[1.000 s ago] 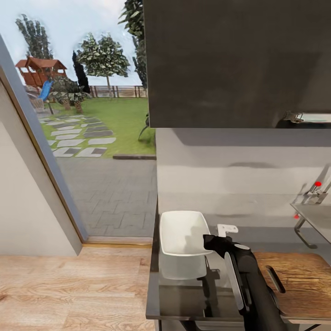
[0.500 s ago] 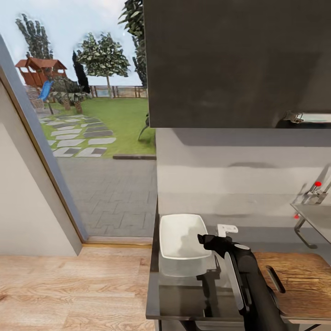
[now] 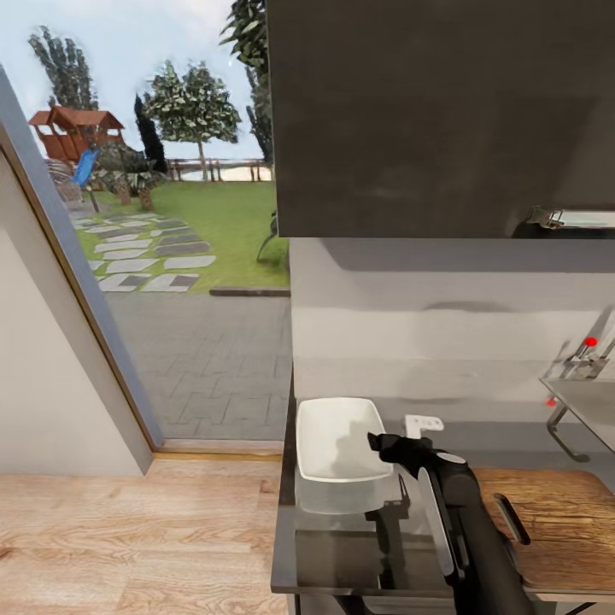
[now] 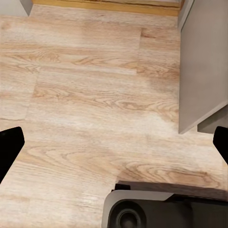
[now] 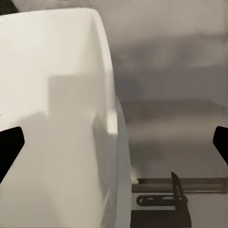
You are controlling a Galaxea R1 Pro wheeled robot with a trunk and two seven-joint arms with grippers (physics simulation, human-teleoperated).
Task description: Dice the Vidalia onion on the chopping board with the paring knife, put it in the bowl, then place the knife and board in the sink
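On grey countertop (image 3: 342,547) nr window: bowl (image 3: 335,436), chopping board (image 3: 559,512).

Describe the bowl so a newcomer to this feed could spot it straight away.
Start at the grey countertop under the dark wall cabinet, at its end nearest the garden window. The bowl sits there, left of the wooden chopping board, with the right gripper at its rim. It is the only white, square, flared dish there.

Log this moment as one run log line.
right gripper: open at bowl rim | bowl: upright on countertop | chopping board: beside arm | left gripper: open above floor
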